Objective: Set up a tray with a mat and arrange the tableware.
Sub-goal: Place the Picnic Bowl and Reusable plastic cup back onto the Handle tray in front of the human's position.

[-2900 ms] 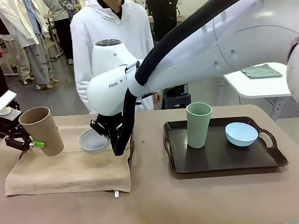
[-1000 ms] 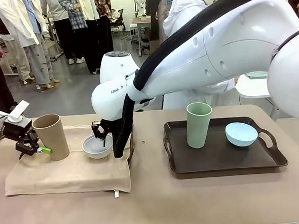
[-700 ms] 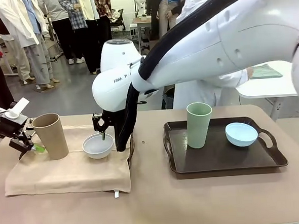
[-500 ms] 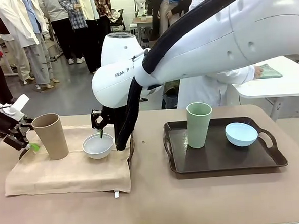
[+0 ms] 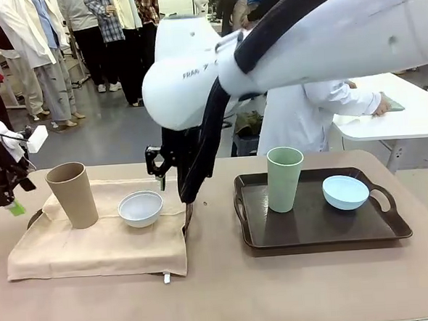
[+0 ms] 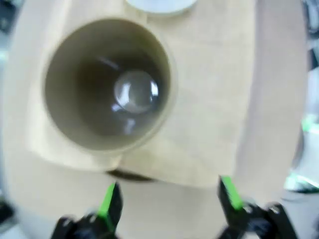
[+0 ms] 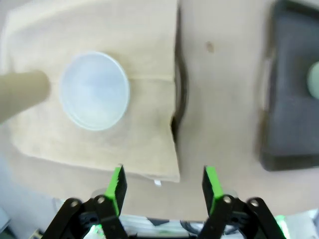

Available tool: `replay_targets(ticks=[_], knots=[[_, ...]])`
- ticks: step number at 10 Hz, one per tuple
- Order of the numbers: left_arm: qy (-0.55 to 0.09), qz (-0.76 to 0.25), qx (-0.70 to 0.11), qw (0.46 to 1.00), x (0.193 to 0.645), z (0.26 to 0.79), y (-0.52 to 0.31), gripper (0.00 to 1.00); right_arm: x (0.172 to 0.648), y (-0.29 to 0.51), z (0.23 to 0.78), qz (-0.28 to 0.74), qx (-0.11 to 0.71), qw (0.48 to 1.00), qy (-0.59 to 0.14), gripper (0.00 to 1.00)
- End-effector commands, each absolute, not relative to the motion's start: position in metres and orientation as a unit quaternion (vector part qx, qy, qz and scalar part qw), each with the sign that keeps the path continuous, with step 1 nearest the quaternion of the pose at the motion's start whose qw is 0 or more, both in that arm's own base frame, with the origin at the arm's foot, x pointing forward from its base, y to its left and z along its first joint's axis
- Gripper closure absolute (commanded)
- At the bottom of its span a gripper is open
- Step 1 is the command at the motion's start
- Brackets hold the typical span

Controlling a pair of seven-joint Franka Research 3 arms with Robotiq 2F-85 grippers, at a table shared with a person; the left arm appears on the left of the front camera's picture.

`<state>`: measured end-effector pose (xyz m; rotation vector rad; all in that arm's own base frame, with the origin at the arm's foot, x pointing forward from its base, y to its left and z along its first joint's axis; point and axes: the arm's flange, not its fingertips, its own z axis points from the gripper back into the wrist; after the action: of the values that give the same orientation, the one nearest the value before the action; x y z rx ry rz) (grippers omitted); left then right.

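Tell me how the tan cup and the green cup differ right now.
The tan cup stands on the beige mat at the left; the pale green cup stands on the dark tray at the right. The tan cup has the white bowl beside it; the pale green cup has the light blue bowl. Both are tall, upright, open end up.

Tan table [image 5: 229,290], beige mat [image 5: 96,248] left, dark tray [image 5: 313,231] right

Grey floor [image 5: 111,134]; white side table [image 5: 415,125] far right w/ green cloth [image 5: 394,104]; ppl [image 5: 112,36] standing back left.
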<state>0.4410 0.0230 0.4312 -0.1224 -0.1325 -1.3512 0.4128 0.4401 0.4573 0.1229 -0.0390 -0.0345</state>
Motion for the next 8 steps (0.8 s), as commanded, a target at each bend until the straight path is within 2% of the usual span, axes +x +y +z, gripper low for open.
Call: replay_targets(ticks=[1, 3, 4, 6, 8], knots=[[-0.001, -0.597, -0.032, 0.801, 0.424, 0.467, 0.000, 0.00, 0.393, 0.419, 0.478, -0.042, 0.041, 0.998, -0.018, 0.21], [0.015, -0.549, -0.007, 0.835, 0.416, 0.511, -0.019, 0.00, 0.380, 0.405, 0.506, -0.010, 0.033, 0.999, -0.017, 0.21], [-0.001, -0.515, -0.007, 0.857, 0.424, 0.531, -0.030, 0.00, 0.377, 0.401, 0.519, 0.016, 0.026, 0.999, -0.019, 0.21], [-0.027, -0.406, 0.098, 0.908, 0.441, 0.552, -0.052, 0.00, 0.376, 0.400, 0.535, 0.012, 0.025, 0.999, -0.023, 0.21], [-0.006, -0.321, 0.198, 0.926, 0.444, 0.560, -0.078, 0.00, 0.375, 0.400, 0.543, 0.000, 0.013, 1.000, -0.018, 0.21]])
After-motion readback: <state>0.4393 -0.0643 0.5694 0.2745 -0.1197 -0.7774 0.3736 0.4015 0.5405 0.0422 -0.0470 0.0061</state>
